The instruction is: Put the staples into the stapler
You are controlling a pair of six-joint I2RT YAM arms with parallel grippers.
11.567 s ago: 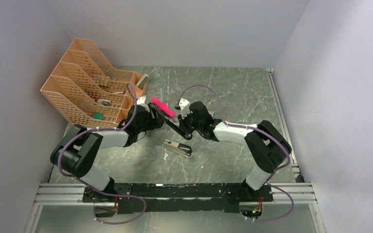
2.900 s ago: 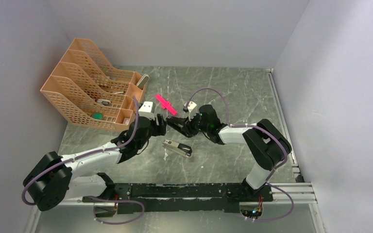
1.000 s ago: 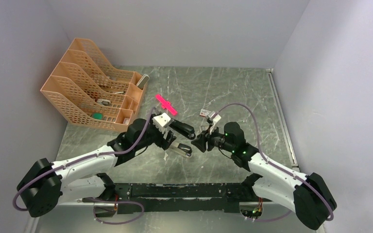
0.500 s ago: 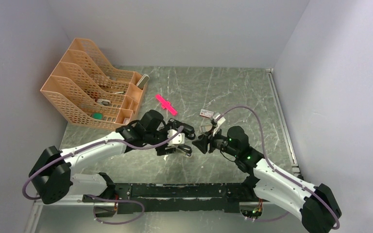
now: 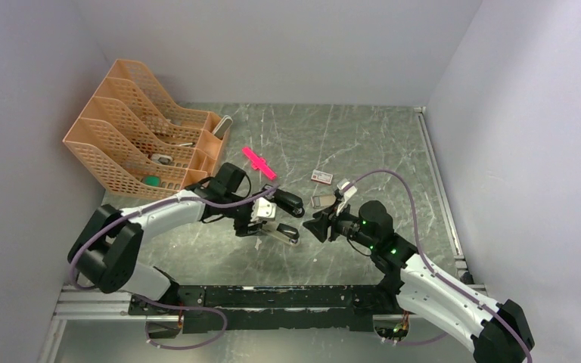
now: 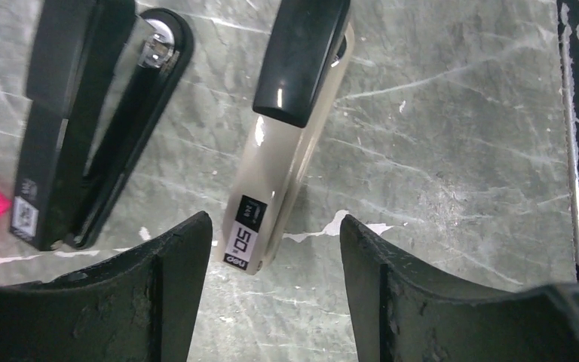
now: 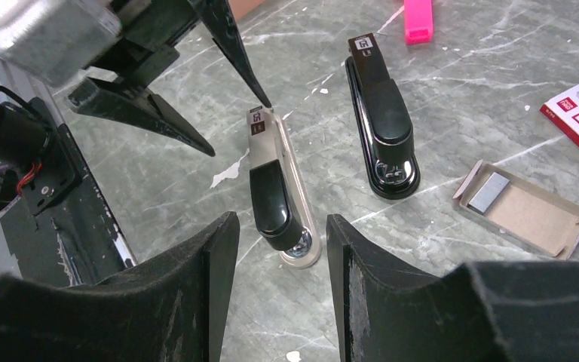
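Label (image 6: 245, 235) "50" marks beige stapler (image 6: 280, 162) between left claw (image 6: 273, 220) and right claw (image 7: 280, 219), both released.

The grey marbled desk (image 5: 378, 144) carries an orange file rack (image 5: 132, 121) at its 10 o'clock corner. Near the middle lies the black stapler (image 5: 287, 200). A beige stapler (image 5: 284, 233) lies at its 6 o'clock and a pink plastic piece (image 5: 258, 162) at its 11. At its 3 o'clock sits an open cardboard tray (image 7: 528, 215) holding staples (image 7: 490, 190), with a red-and-white box (image 5: 322, 176) at the tray's 12.
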